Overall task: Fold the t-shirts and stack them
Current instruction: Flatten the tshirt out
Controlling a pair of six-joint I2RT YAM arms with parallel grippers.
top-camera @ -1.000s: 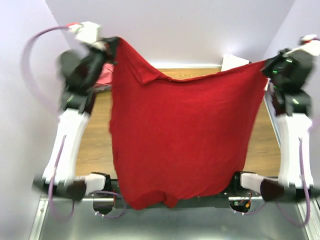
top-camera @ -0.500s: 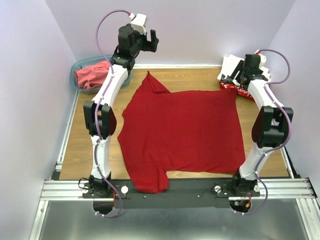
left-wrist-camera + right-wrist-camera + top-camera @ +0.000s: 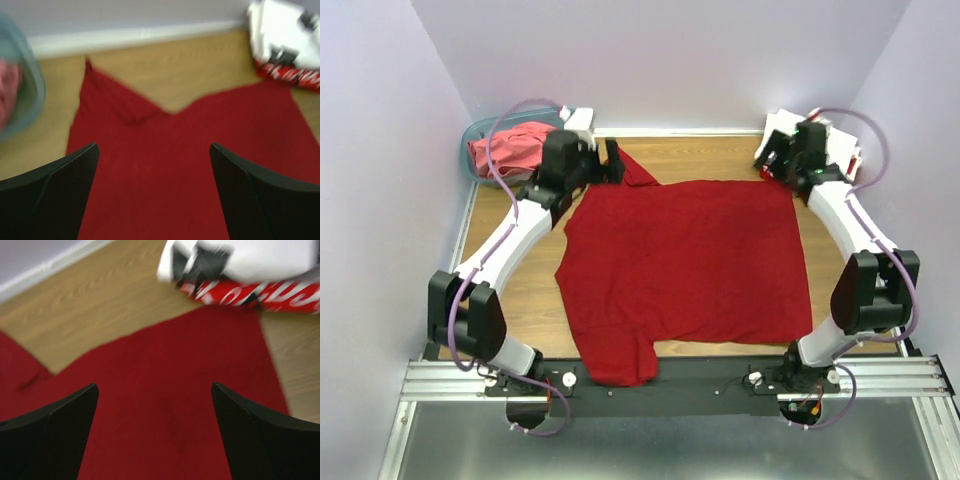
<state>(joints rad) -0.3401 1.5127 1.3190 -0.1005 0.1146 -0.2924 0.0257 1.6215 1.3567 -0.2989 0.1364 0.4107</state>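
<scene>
Top external: deep red t-shirt, lifted a second ago, lies flat — left tool, right tool spread; folding next.

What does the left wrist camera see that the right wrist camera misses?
Only the left wrist view: the teal tub with a blurred coral shirt inside, and the left gripper, open. Only the right wrist view: the right gripper, open, and nothing else new. Both: the deep red shirt spread flat on the table, and the white shirt lying on a red lettered one.
</scene>
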